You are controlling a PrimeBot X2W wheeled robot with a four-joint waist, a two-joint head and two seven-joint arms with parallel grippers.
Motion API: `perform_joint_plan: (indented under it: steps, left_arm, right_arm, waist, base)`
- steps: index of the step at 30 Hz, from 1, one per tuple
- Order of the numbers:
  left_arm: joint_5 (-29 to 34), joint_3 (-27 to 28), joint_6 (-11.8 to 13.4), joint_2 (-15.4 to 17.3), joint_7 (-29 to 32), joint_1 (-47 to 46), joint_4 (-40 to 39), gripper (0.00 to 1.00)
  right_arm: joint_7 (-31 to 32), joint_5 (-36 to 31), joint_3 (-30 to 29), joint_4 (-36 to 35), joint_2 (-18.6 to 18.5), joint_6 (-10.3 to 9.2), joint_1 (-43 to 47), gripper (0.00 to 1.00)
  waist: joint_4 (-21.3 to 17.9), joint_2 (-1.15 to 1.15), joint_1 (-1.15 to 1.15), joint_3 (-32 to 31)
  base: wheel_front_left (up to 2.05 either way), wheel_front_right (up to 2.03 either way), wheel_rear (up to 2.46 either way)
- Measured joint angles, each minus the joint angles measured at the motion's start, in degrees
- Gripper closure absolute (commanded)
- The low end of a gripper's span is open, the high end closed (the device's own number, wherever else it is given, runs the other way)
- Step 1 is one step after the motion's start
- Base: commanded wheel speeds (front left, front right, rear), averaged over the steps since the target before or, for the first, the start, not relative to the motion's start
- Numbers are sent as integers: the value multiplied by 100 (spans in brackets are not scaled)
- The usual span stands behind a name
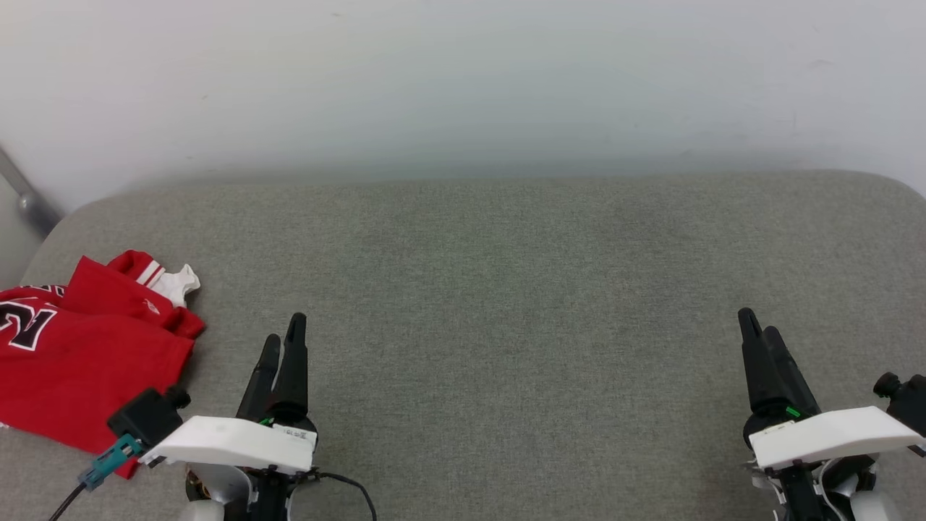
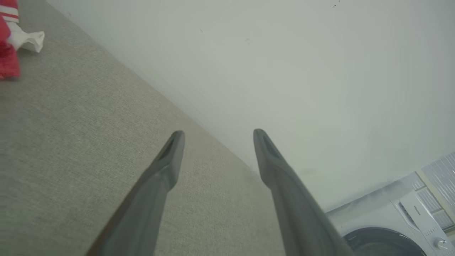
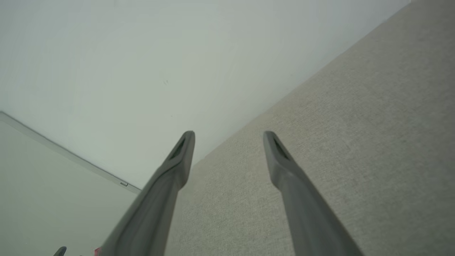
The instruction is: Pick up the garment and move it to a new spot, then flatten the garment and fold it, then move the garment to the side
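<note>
The garment (image 1: 87, 354), a red jersey with a white sleeve and part of a black-and-white number showing, lies folded at the far left of the grey padded surface (image 1: 506, 289). In the left wrist view its red and white edge (image 2: 14, 39) sits in the top left corner. My left gripper (image 1: 286, 340) hovers just right of the garment, apart from it, its fingers spread with nothing between them (image 2: 217, 137). Far to the right my right gripper (image 1: 758, 325) is likewise open and empty over the bare surface (image 3: 229, 137).
A white wall (image 1: 463, 87) runs along the back of the surface. A grey metal bar (image 1: 25, 195) leans at the far left. A washing machine (image 2: 398, 227) stands past the surface's end in the left wrist view.
</note>
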Motion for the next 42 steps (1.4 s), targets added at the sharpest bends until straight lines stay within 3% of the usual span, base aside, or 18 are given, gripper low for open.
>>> perform_joint_plan:
  steps: [16,42]
  left_arm:
    - [1968,-335,199,187,-285,-121,207,0]
    - [3476,-698,548,386,-664,-255,402,0]
  right_arm:
    - [24,-1571,-36,-54,-8,0,-18,0]
    - [-71,-3414,-78,-246,53,0,-66,0]
  waist:
    - [18,0,0,-6]
    - [41,0,0,0]
  base:
    - [0,0,0]
    - [0,0,0]
